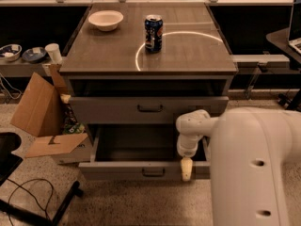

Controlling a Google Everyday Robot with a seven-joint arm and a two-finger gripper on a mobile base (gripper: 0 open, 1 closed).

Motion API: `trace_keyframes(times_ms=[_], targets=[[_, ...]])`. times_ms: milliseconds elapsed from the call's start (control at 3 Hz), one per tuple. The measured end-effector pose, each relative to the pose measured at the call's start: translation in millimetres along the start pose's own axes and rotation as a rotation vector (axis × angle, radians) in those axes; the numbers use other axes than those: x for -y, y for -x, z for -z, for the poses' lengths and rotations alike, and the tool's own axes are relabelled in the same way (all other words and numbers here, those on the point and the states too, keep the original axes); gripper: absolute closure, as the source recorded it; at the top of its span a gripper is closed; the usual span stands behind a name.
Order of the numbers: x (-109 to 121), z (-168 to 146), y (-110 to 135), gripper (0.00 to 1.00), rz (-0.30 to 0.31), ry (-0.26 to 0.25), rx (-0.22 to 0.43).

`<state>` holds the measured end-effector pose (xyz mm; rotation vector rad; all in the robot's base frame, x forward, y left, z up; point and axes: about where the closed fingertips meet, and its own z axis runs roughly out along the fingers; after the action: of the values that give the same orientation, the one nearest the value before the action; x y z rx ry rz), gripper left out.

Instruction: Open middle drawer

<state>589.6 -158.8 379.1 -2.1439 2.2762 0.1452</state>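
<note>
pincer [186, 168] hangs low at the right end of the pulled-out bottom drawer [117, 171] front, can't tell clenched or released; middle drawer [150, 109] under surface [197, 55] front edge, handle untouched, so likely wrong height for the pull

The gripper [186, 169] hangs in front of the bottom drawer [122, 171], covering a strip at the right of its front; the white arm [244, 154] above it hides that drawer's right end and is itself cut off by the right and lower edges. The recess above the middle drawer [108, 111] is too dark to read; the can [153, 33] bears a label too blurred to make out. What looks like a laptop [296, 22] is cropped at the right edge and a black object [7, 149] at the left edge; the small things wedged between the cardboard box [35, 105] and the cabinet cannot be told apart.
</note>
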Motion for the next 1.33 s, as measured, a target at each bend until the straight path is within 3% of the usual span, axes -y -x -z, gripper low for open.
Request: trace_keyframes(times_ms=[333, 667, 1333], targets=[[-1, 7, -1, 0.41, 0.001, 0.002, -0.001], [-2, 15, -1, 0.49, 0.001, 0.002, -0.001], [-3, 18, -1, 0.03, 0.001, 0.002, -0.001]])
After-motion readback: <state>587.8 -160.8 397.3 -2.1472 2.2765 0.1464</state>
